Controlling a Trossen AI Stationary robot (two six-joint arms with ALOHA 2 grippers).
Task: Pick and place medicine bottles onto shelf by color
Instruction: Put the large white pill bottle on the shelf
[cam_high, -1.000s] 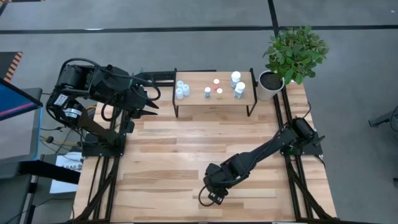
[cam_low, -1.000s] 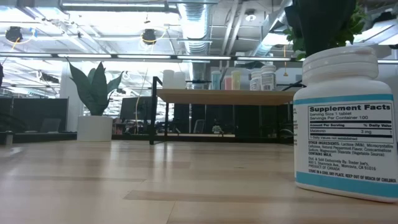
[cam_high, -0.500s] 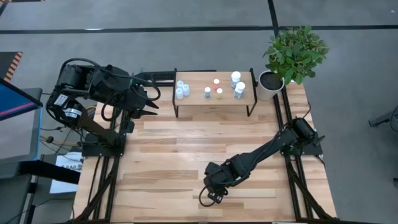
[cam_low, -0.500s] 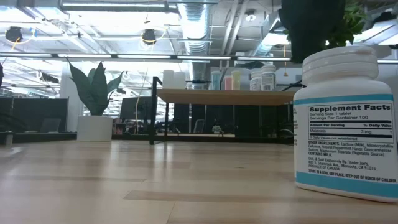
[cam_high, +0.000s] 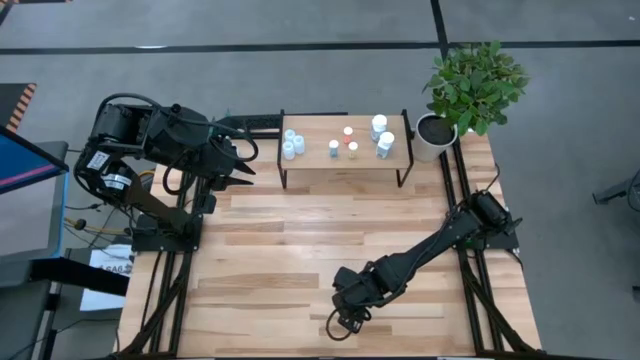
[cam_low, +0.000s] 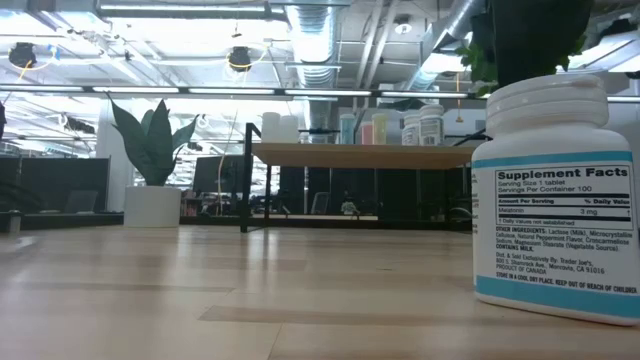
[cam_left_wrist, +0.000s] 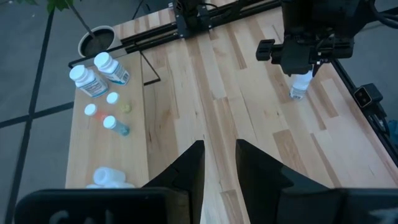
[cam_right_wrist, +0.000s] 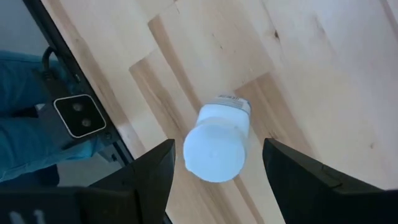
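Observation:
A chunky white medicine bottle (cam_low: 555, 200) with a blue-banded label stands upright on its base on the wooden table near its front edge. It also shows in the right wrist view (cam_right_wrist: 214, 152) and the left wrist view (cam_left_wrist: 300, 87). My right gripper (cam_right_wrist: 217, 171) is open above it, pointing down, one finger on each side of the cap with gaps between. The shelf (cam_high: 315, 160) at the table's far side carries several small bottles (cam_high: 350, 140). My left gripper (cam_high: 243, 165) is open and empty, left of the shelf.
A potted green plant (cam_high: 470, 85) in a white pot (cam_high: 435, 135) stands right of the shelf at the table's far right corner. The table's front edge, with a small camera unit (cam_right_wrist: 78, 115), lies close to the standing bottle. Bare wood (cam_high: 280, 240) spans the middle.
My right gripper has moved a little toward the table's near edge, over the standing bottle. The bottle has stayed where it was.

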